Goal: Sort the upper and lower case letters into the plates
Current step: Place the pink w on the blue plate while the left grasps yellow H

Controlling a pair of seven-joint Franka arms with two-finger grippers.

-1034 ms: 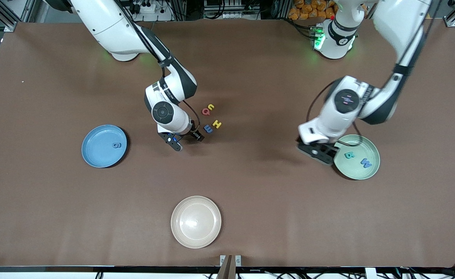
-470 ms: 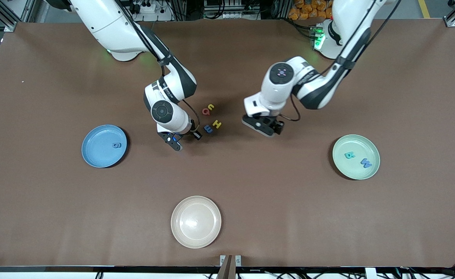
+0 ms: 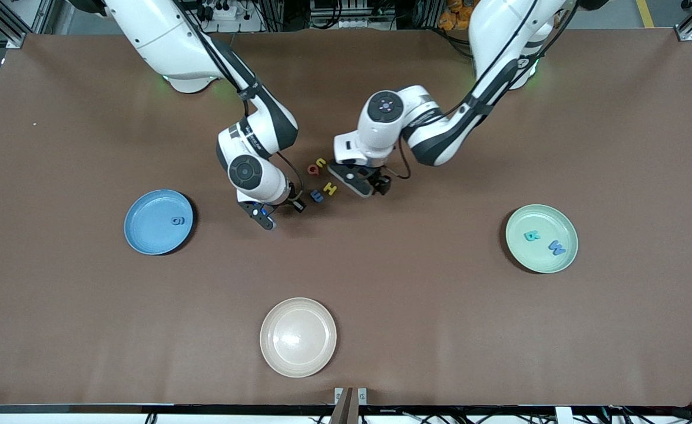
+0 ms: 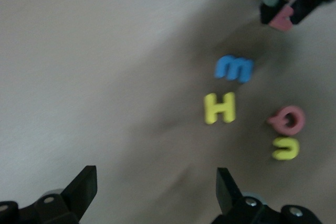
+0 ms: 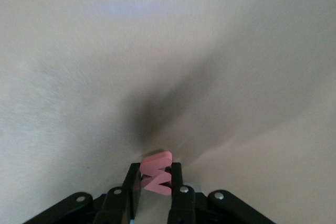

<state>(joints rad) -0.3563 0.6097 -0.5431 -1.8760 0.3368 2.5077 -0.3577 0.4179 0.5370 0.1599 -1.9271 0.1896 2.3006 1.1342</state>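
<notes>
You have three plates: one blue plate [image 3: 158,222], one mint plate [image 3: 541,238], one cream plate [image 3: 298,337].

You have eight letters: four loose on the tabletop [image 3: 381,282], one in blue, two in mint, one pink in a tool.

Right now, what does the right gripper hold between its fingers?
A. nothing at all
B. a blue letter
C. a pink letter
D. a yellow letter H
C: in the right wrist view the right gripper is shut on a pink letter, while the yellow H and the blue letter lie on the brown table.
</notes>
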